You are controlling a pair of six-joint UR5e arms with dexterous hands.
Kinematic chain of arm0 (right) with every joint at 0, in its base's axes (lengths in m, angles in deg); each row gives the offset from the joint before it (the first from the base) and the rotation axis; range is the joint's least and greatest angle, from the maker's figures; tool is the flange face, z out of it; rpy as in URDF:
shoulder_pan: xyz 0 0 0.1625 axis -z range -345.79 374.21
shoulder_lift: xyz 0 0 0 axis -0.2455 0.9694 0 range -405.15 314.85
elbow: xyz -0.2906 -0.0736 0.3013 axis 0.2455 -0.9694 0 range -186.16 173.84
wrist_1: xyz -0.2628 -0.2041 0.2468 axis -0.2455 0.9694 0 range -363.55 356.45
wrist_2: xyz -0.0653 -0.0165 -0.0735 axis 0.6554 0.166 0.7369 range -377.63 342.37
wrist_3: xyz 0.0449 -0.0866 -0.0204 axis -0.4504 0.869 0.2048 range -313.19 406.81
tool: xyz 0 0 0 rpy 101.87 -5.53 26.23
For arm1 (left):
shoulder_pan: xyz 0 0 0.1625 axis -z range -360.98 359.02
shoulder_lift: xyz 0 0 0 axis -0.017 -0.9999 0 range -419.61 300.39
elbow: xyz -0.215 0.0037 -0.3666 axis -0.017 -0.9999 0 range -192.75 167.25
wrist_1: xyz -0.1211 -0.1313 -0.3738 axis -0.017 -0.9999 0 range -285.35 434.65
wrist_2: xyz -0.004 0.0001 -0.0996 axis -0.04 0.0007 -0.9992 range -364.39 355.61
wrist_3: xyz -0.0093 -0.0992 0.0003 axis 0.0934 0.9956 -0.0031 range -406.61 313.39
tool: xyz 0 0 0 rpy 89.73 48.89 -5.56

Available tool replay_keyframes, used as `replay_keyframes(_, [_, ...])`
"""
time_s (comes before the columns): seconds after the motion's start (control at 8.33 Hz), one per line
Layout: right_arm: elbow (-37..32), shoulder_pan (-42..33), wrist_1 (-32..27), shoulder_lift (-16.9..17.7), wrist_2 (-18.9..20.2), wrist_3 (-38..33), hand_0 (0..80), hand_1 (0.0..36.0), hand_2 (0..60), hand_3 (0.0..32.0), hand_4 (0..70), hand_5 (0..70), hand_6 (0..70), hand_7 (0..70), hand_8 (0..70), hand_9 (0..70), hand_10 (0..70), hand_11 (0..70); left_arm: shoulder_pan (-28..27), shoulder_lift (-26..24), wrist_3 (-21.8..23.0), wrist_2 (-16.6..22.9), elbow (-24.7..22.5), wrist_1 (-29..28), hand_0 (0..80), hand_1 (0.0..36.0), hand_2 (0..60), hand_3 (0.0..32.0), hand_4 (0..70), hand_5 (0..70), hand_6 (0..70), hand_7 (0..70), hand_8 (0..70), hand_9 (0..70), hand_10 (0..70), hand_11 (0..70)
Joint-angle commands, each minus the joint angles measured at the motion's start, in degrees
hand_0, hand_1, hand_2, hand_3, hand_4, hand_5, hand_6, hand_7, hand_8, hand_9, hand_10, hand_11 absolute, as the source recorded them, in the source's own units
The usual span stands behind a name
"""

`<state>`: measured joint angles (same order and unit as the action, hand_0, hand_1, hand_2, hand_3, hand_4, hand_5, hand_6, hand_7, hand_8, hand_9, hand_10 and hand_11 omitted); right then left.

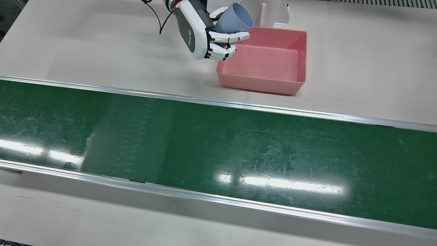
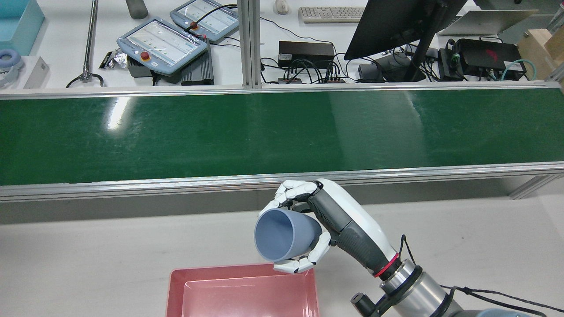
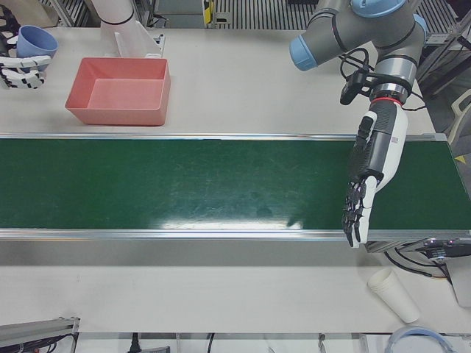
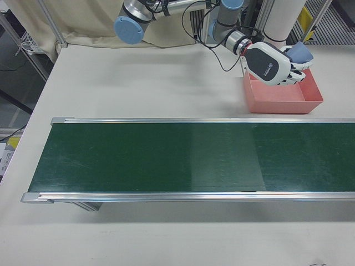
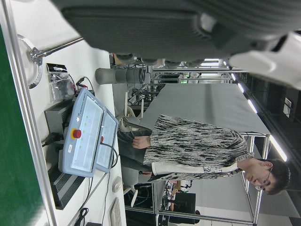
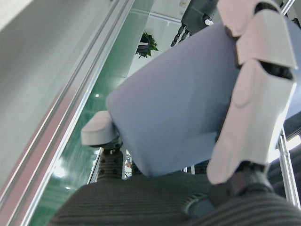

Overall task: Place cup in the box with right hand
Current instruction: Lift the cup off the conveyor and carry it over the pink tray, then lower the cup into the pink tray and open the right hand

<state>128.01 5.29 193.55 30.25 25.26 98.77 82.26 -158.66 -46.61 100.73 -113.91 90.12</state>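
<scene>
In the front view, going from left to right, the right hand comes first; its fingers are curled tight around the blue cup, so the cup is up in the air, near the far edge of the desk; it is tipped on its side with its mouth turned toward the box, which looks like a way to let it slide in. Next is the pink box; it sits on the pale desk between the far edge and the green belt, and it has nothing in it; the cup hangs over the box's near-hand corner, not yet inside. I think the hand must go a bit more over the box, then let go. The left hand waits far off by the other end of the belt, over its front edge; its fingers are straight and hold nothing. There is a small mark on the back of the right hand, too tiny to read; I see no other words on the cup or box.
</scene>
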Motion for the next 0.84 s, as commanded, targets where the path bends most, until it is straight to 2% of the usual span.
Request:
replay_keyframes(0.0, [-3.28, 7.24, -8.54, -0.52, -2.20, 6.31, 60.8, 36.0, 60.0, 0.0, 70.0, 15.8, 41.7, 70.0, 57.5, 70.0, 51.7, 70.0, 0.00, 0.00, 0.00, 0.00, 0.00, 0.00, 0.0, 0.0, 0.0, 0.0, 0.0, 0.0, 0.0, 0.0, 0.0, 0.0, 0.0, 0.0])
replay_keyframes(0.12, [-3.91, 8.65, -10.05, -0.17, -2.12, 6.32, 65.9, 34.9, 60.0, 0.0, 70.0, 12.5, 31.6, 70.0, 43.9, 67.1, 36.9, 52.9, 0.00, 0.00, 0.00, 0.00, 0.00, 0.00, 0.0, 0.0, 0.0, 0.0, 0.0, 0.0, 0.0, 0.0, 0.0, 0.0, 0.0, 0.0])
replay_keyframes(0.24, [-4.00, 8.66, -10.06, -0.08, -2.03, 5.97, 73.4, 27.8, 16.8, 0.0, 44.6, 10.9, 13.1, 45.3, 21.1, 33.5, 15.8, 25.2, 0.00, 0.00, 0.00, 0.00, 0.00, 0.00, 0.0, 0.0, 0.0, 0.0, 0.0, 0.0, 0.0, 0.0, 0.0, 0.0, 0.0, 0.0])
replay_keyframes(0.36, [-4.00, 8.84, -10.24, 0.18, -1.94, 5.62, 70.1, 18.0, 0.5, 0.0, 24.6, 8.6, 6.6, 19.6, 10.5, 15.7, 6.0, 11.0, 0.00, 0.00, 0.00, 0.00, 0.00, 0.00, 0.0, 0.0, 0.0, 0.0, 0.0, 0.0, 0.0, 0.0, 0.0, 0.0, 0.0, 0.0])
replay_keyframes(0.48, [-4.09, 9.27, -10.59, 0.27, -1.94, 5.44, 57.8, 12.6, 0.0, 0.0, 18.8, 6.9, 5.9, 17.9, 10.8, 16.2, 6.2, 10.7, -0.09, 0.00, 0.00, 0.00, 0.00, 0.00, 0.0, 0.0, 0.0, 0.0, 0.0, 0.0, 0.0, 0.0, 0.0, 0.0, 0.0, 0.0])
replay_keyframes(0.6, [-4.01, 9.28, -10.77, 0.45, -1.94, 5.00, 55.3, 4.8, 0.0, 0.0, 22.1, 5.8, 6.1, 19.5, 11.8, 18.2, 6.6, 10.9, 0.00, 0.00, 0.00, 0.00, 0.00, 0.00, 0.0, 0.0, 0.0, 0.0, 0.0, 0.0, 0.0, 0.0, 0.0, 0.0, 0.0, 0.0])
replay_keyframes(0.72, [-4.00, 9.36, -10.59, 0.45, -1.94, 4.30, 53.5, 6.3, 0.0, 0.0, 18.7, 5.8, 6.2, 20.6, 12.5, 19.3, 6.4, 10.6, 0.00, 0.00, 0.00, 0.00, 0.00, 0.00, 0.0, 0.0, 0.0, 0.0, 0.0, 0.0, 0.0, 0.0, 0.0, 0.0, 0.0, 0.0])
